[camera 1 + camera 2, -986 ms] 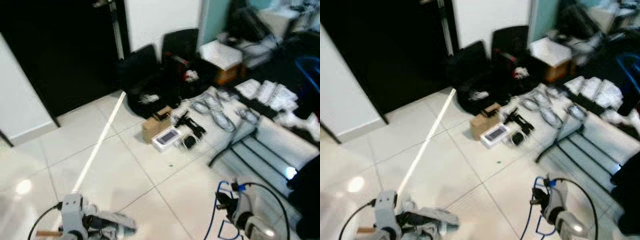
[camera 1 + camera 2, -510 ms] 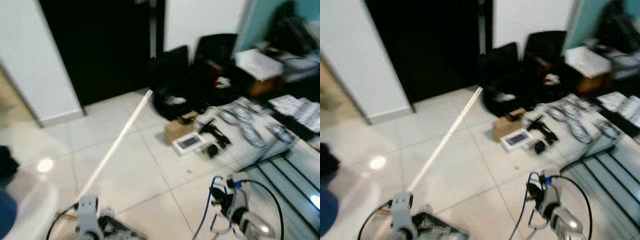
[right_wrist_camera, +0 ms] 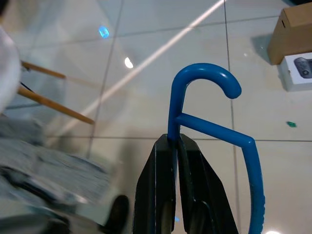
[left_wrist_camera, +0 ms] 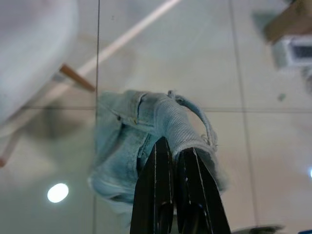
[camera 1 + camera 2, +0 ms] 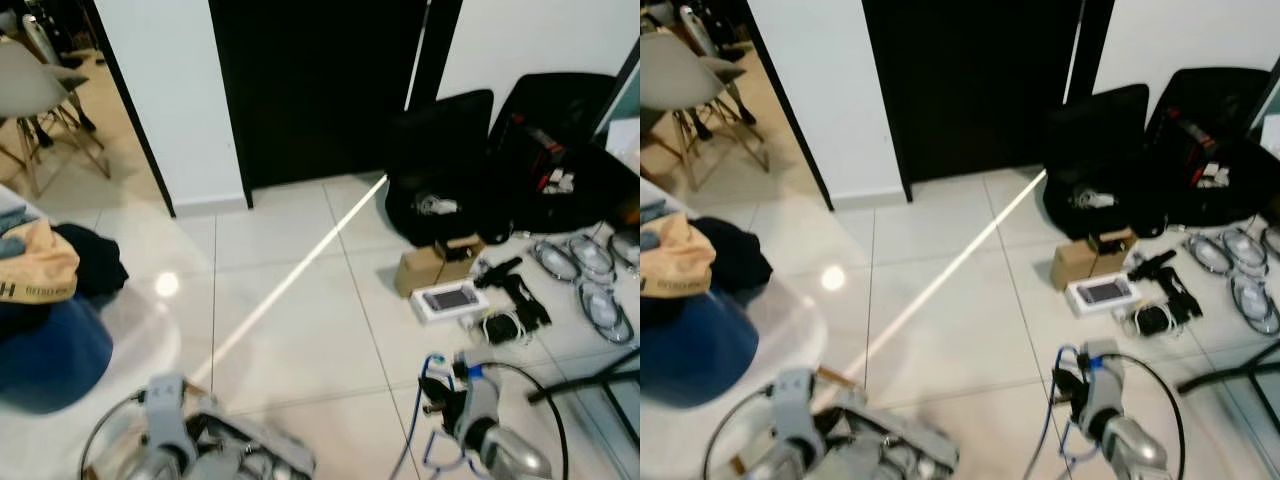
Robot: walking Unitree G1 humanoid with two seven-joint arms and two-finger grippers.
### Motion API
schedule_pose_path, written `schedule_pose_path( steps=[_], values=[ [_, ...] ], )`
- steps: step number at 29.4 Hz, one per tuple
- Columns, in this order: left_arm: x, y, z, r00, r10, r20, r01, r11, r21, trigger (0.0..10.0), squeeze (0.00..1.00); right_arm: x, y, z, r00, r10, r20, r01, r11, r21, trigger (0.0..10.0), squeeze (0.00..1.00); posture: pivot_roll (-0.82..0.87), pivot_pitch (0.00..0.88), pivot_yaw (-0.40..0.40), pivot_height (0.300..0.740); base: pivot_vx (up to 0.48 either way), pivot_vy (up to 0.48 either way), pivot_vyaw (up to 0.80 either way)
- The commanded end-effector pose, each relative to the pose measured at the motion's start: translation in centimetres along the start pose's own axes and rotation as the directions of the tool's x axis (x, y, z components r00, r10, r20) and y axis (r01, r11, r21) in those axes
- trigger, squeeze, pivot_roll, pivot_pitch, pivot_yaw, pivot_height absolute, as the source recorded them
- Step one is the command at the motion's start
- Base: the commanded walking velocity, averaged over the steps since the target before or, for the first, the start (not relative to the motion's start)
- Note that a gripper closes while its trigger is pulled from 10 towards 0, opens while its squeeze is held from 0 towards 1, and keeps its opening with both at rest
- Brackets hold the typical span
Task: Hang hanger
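Note:
A blue plastic hanger (image 3: 205,74) is clamped at the neck below its hook by my right gripper (image 3: 173,139), which is shut on it. In the eye views the hanger (image 5: 431,375) shows low on the right, in front of my right arm (image 5: 484,432). My left gripper (image 4: 174,146) is shut on a bunched light-blue denim garment (image 4: 127,146) that hangs over the tiled floor. The same garment (image 5: 902,452) shows low on the left beside my left arm (image 5: 166,420).
Ahead is a dark doorway (image 5: 320,90) between white walls. Black chairs, a cardboard box (image 5: 422,270), a white box (image 5: 450,299) and cables are on the floor to the right. A white surface with piled clothes (image 5: 45,300) stands at the left, a chair (image 5: 40,95) beyond it.
The camera has swung left, so the chair and the clothes pile have come into view and the clutter has slid right. Both grippers keep their holds.

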State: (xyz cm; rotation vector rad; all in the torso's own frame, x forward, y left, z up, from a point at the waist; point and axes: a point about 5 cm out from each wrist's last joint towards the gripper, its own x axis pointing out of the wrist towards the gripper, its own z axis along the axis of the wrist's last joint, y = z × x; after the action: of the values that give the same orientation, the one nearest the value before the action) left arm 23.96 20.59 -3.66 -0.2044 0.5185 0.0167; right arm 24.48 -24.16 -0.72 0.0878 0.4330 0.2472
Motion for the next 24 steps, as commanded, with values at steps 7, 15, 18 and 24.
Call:
schedule_pose_path(
  steps=[7,15,18,24],
  values=[
    [-1.4,1.6,-2.0,0.998,0.038,-0.057,-0.039,0.999,-0.019,10.0,0.00,0.3,0.6,0.0,1.000,0.020,0.016,-0.021,1.000,0.005,10.0,0.00,0.01,0.145,-0.005,0.740,0.000,0.000,0.77],
    [-2.2,3.0,-1.5,0.998,0.055,0.028,-0.055,0.998,0.022,10.0,0.00,0.6,-0.6,5.8,0.977,0.077,0.197,-0.061,0.995,-0.084,10.0,0.00,0.00,0.150,-0.004,0.740,0.000,0.000,0.77],
    [-2.1,3.7,0.2,0.992,0.054,0.115,-0.059,0.997,0.046,10.0,0.00,0.6,0.0,8.4,0.953,0.114,0.279,-0.086,0.990,-0.110,10.0,0.00,0.00,0.153,-0.004,0.740,0.000,0.000,0.77],
    [-1.8,3.3,7.5,0.905,-0.066,0.420,0.006,0.990,0.141,10.0,0.00,0.0,4.0,12.0,0.879,0.141,0.456,-0.147,0.989,-0.022,10.0,0.00,0.02,0.156,-0.009,0.740,0.000,0.000,0.77]
  ],
)
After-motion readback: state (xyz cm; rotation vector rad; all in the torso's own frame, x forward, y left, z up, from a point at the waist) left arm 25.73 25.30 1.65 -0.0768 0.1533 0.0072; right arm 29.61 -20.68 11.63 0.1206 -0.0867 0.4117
